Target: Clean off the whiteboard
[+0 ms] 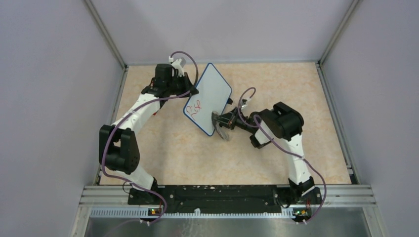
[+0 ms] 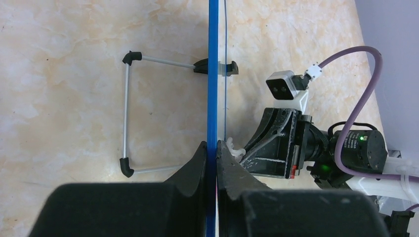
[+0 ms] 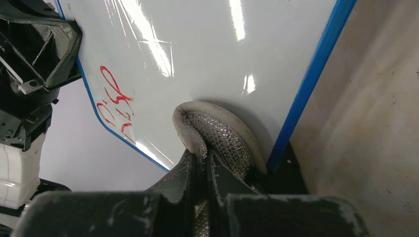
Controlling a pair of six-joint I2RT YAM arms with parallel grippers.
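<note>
The whiteboard [image 1: 210, 96] stands tilted near the far edge of the bench [image 1: 197, 163], a little left of its middle. The left pincer [image 1: 192, 92] is clamped narrow on the board's blue frame, on the side toward the far left corner. The left wrist view shows the frame edge-on, with both fingers [image 2: 195, 165] pressing it and a wire stand [image 2: 126, 113] jutting from the board's back. The right pincer [image 1: 221, 120] grips a folded grey cloth [image 3: 217, 133], which is pressed against the white face beside the frame's near right side. Red writing [image 3: 116, 106] sits by the opposite corner, apart from the cloth.
</note>
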